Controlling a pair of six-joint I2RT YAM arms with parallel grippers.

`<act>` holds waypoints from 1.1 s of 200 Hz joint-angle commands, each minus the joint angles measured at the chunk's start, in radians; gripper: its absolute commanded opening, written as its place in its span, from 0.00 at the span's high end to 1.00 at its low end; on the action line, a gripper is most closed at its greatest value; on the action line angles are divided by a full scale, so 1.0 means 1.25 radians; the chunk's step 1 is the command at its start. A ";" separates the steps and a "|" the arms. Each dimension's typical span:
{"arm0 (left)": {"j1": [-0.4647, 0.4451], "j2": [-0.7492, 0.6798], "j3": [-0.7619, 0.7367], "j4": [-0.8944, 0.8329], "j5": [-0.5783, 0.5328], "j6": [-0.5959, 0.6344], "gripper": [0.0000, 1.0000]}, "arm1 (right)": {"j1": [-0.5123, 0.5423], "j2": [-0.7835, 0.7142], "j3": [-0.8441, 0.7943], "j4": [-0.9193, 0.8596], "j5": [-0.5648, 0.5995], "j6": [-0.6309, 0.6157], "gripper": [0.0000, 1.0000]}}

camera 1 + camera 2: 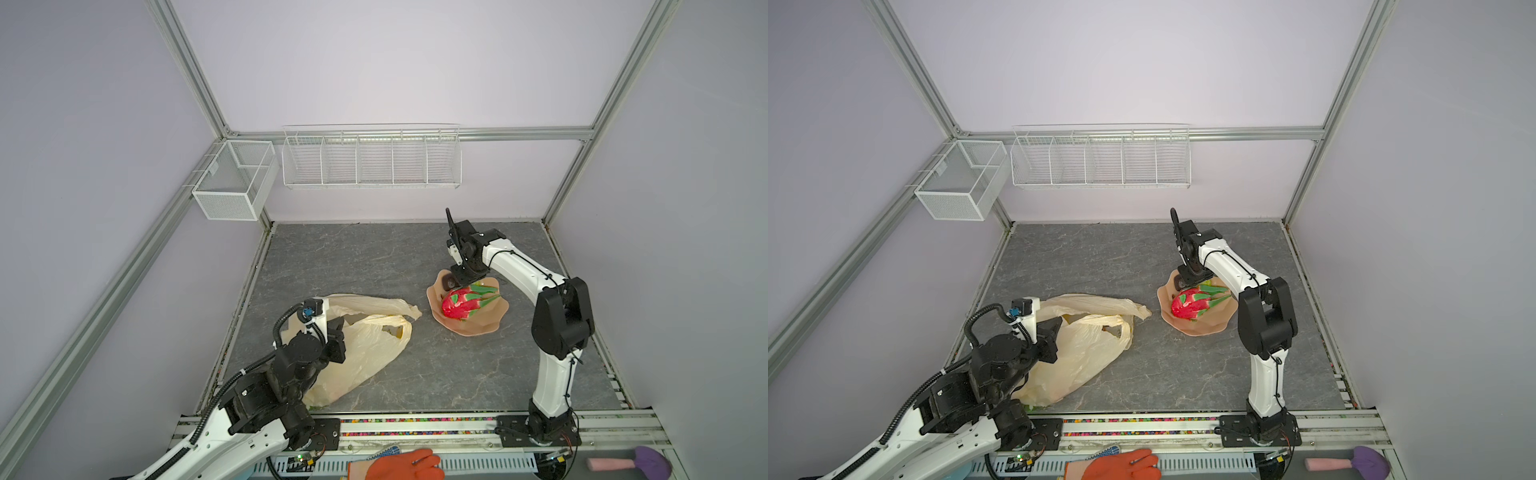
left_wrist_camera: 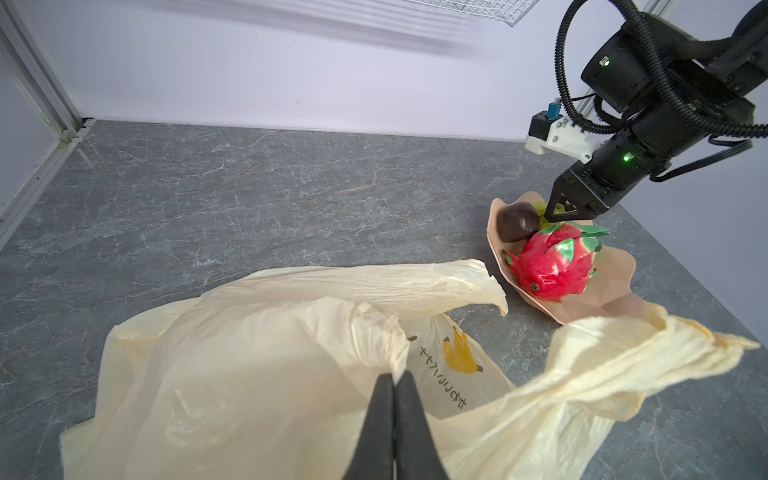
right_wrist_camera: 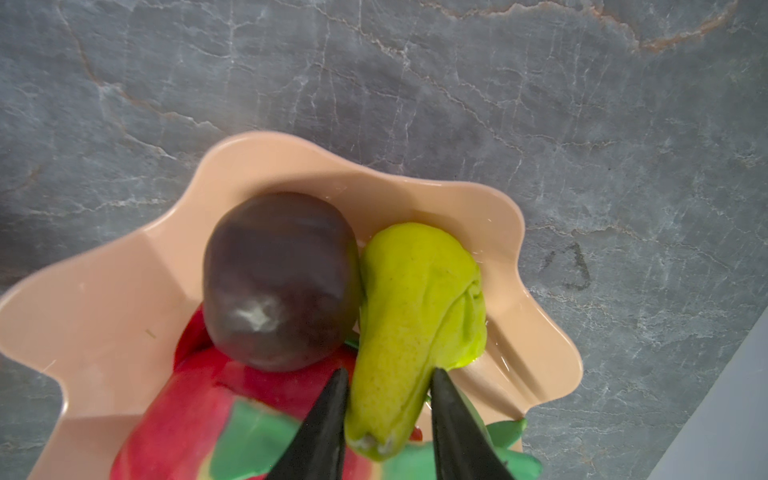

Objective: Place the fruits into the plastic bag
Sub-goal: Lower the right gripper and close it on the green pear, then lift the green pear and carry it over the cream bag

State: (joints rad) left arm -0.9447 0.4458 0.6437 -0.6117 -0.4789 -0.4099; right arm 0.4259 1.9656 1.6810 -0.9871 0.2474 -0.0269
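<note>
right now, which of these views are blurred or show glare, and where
Left wrist view: the wire basket's mesh can be made out, and the plastic bag and dragon fruit are sharp. Right wrist view: close and soft, a white glare spot on the dark-brown fruit, the green fruit slightly blurred. Both top views: evenly lit, slightly soft, no glare.

plastic bag (image 1: 365, 349): 1
plate (image 1: 469, 328), peach, wavy-edged: 1
fruits on the plate: 3, namely dragon fruit (image 1: 457, 303) 1, dark-brown fruit (image 3: 278, 278) 1, yellow-green fruit (image 3: 415, 299) 1
wall baskets: 2, namely mesh basket (image 1: 232, 183) 1, five-compartment wire rack (image 1: 370, 160) 1
robot arms: 2, namely left arm (image 1: 232, 428), right arm (image 1: 519, 262)
orange glove (image 1: 399, 463): 1
</note>
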 commanded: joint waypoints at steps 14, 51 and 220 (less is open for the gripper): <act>0.000 0.001 0.018 -0.011 -0.017 -0.007 1.00 | -0.004 0.005 -0.004 -0.018 0.019 -0.011 0.72; 0.001 0.001 0.019 -0.011 -0.016 -0.006 1.00 | -0.002 -0.019 -0.008 -0.040 0.048 -0.009 0.81; 0.001 0.007 0.014 0.019 0.017 0.013 1.00 | 0.000 -0.329 -0.041 0.016 -0.316 0.114 0.90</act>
State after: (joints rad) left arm -0.9447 0.4526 0.6437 -0.6041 -0.4690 -0.4065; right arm 0.4263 1.5879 1.6783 -1.0821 0.1558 0.0315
